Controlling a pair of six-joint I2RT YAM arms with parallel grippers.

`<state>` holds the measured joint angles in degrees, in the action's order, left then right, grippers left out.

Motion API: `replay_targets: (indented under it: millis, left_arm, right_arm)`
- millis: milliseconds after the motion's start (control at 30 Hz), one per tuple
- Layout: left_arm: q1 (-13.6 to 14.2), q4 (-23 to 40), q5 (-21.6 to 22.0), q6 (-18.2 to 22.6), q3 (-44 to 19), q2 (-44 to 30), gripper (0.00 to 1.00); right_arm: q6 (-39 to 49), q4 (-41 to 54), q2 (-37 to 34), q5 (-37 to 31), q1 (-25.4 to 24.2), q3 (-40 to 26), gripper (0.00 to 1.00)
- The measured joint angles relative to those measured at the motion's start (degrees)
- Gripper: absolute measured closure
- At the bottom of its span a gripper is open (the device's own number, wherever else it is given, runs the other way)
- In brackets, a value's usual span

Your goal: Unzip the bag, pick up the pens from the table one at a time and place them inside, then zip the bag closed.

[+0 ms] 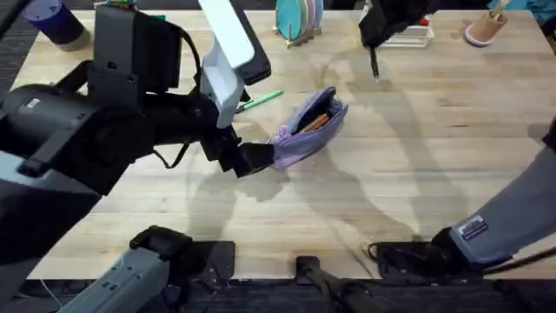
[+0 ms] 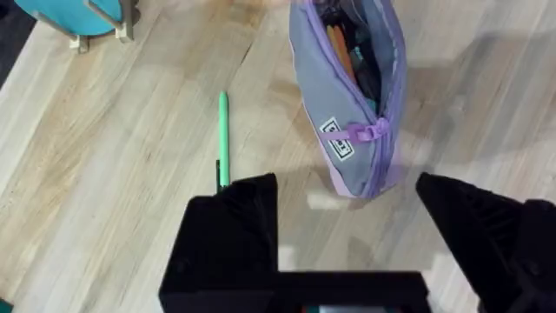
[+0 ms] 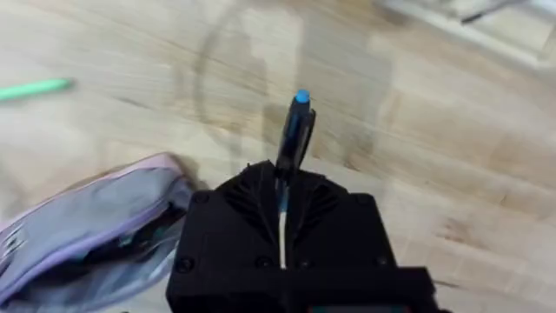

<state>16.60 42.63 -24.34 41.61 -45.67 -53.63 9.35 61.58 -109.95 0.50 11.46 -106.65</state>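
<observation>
One unzipped bag (image 1: pixel 308 129) on tabletop (image 1: pixel 391 200), two pens, green pen (image 2: pixel 222 139) at 10 o'clock of spread left jaws (image 2: pixel 347 217), black pen (image 3: pixel 294 139) pinched in right jaws (image 3: pixel 282 204).

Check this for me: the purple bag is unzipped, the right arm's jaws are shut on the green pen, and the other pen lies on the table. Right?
One thing is off. The right gripper is shut on the black pen, as the right wrist view shows. The green pen is the one that lies on the table, beside the unzipped bag.
</observation>
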Motion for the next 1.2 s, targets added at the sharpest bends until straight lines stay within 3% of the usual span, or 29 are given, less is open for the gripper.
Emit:
replay_targets:
  millis: [333, 767, 1200]
  left_arm:
    - [-0.02, 0.02, 0.0, 0.0, 0.0, 0.0, 0.007]
    - [0.0, 0.02, 0.0, 0.0, 0.0, 0.0, 0.007]
    - [-0.01, 0.02, 0.0, 0.0, 0.0, 0.0, 0.007]
  right_arm:
    - [-0.11, 2.79, 2.42, 8.31, -0.02, -0.11, 0.967]
    - [-27.69, 4.89, 2.42, 13.69, 0.09, -0.11, 0.967]
    - [-39.6, 7.62, 2.42, 16.81, 2.47, -0.11, 0.967]
